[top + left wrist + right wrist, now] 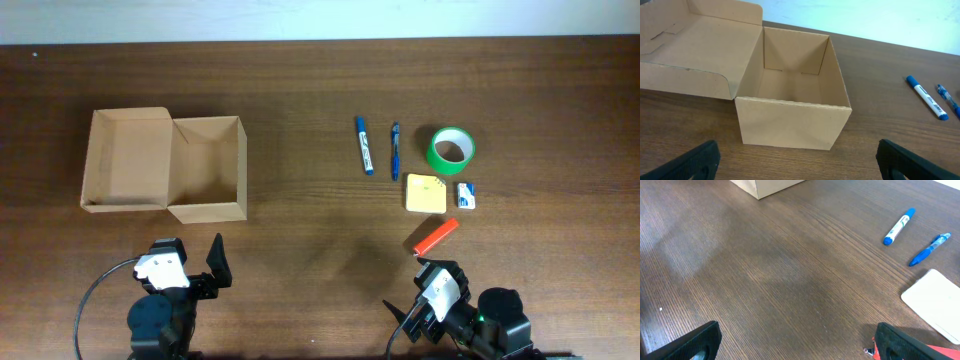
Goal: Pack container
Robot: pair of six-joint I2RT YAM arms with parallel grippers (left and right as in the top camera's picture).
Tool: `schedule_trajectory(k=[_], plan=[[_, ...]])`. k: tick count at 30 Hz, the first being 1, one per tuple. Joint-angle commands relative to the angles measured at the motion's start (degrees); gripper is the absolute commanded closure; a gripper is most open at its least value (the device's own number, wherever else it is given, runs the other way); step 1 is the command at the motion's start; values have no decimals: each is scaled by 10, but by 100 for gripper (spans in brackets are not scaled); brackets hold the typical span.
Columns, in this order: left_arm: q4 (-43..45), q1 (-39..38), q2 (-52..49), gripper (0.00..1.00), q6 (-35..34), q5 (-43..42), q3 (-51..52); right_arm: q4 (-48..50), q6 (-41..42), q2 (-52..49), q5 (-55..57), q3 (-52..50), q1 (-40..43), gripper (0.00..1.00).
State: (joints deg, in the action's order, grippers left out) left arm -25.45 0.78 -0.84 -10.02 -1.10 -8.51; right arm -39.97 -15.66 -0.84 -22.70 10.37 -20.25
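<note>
One plain tan cardboard box [208,211], flap lid [125,160] open, bare floor showing, sits left on the dark wooden desk [300,220] before the wide-spread left hand [799,162]; right hand [797,342] likewise wide.

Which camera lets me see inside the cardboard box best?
The left wrist view. The container fills the picture up close, open, with nothing inside. The overhead view shows the whole container from above, but small. The right wrist view catches only one corner at the top edge.
</note>
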Motion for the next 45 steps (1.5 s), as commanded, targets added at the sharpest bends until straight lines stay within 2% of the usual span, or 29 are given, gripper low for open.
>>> schedule_trajectory(k=[1,14,22,24,28,30,33,35,39,45], plan=[[2,1,5,0,11,-6,2,3,-1,7,9,-5,-3,1],[2,1,5,0,4,-34,2,3,-2,7,9,-5,-3,1],[13,1,5,0,-6,-156,2,3,-1,7,9,-5,-3,1],[12,1,5,0,-35,-161,2,3,-1,7,9,-5,-3,1],[41,1,4,0,-142,-161,2,3,-2,7,9,-5,-3,1],[84,1,4,0,-179,-163,2,3,-1,7,9,-5,-3,1],[170,1,-4,0,-185,-181,2,3,-1,7,9,-5,-3,1],[206,1,-18,1,-194,-182,-4,3,-2,7,9,-5,-3,1],[207,1,-69,0,-198,-183,-34,3,-1,7,9,-5,-3,1],[203,1,-210,0,-197,-182,-107,3,-2,7,9,-5,-3,1]])
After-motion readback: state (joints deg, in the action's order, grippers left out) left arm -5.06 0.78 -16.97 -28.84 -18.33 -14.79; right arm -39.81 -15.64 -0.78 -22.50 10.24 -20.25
